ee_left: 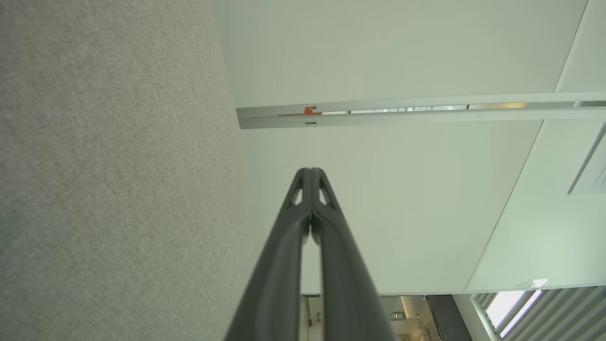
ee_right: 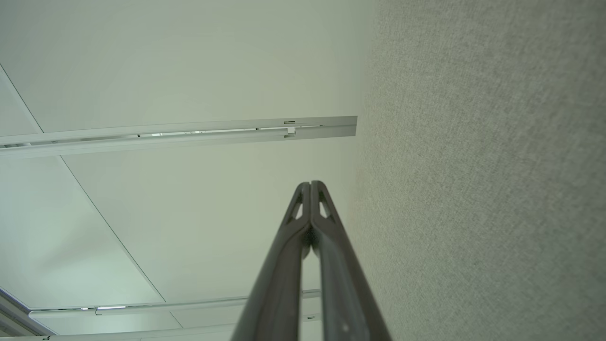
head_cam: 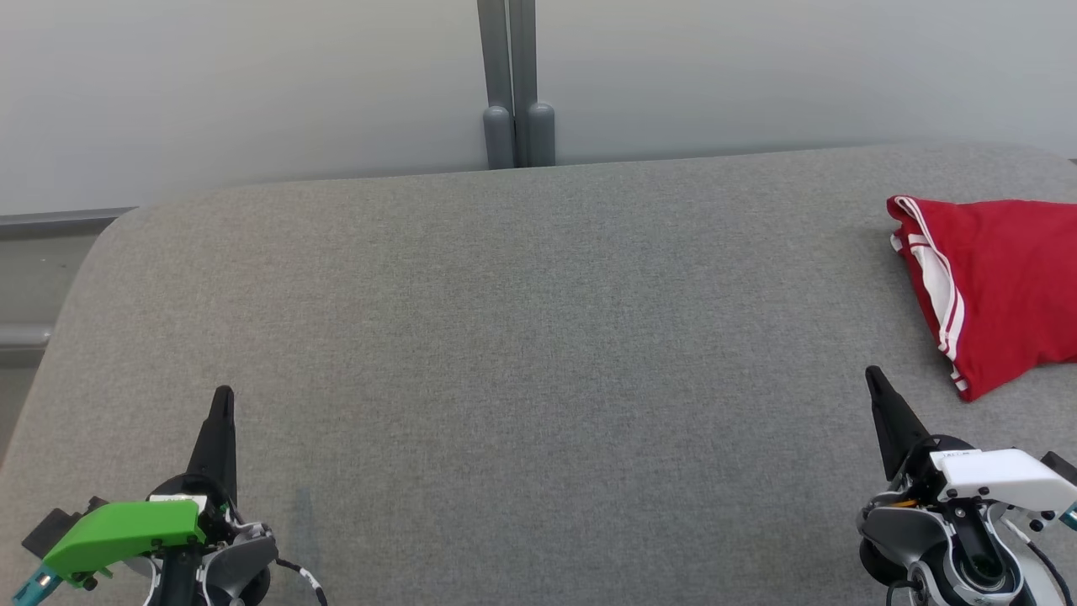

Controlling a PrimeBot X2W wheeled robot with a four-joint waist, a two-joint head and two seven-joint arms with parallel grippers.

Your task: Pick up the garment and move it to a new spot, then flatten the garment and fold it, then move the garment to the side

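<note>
The garment (head_cam: 1001, 282) is red with white stripes along its edge and lies folded at the right side of the grey padded table (head_cam: 522, 337), partly cut by the head view's right edge. My right gripper (head_cam: 875, 376) is shut with nothing in it, near the table's front right, a short way in front of and left of the garment. At the front left my left gripper (head_cam: 223, 393) is shut and empty, far from the garment. In each wrist view the fingers press together, tips at the left gripper (ee_left: 310, 170) and the right gripper (ee_right: 310, 183).
A pale wall with a grey vertical post (head_cam: 509, 84) stands behind the table's far edge. The table's rounded left corner drops off to a floor strip (head_cam: 34, 278). The wrist views look past the table fabric (ee_left: 109, 166) at pale wall panels (ee_right: 180, 71).
</note>
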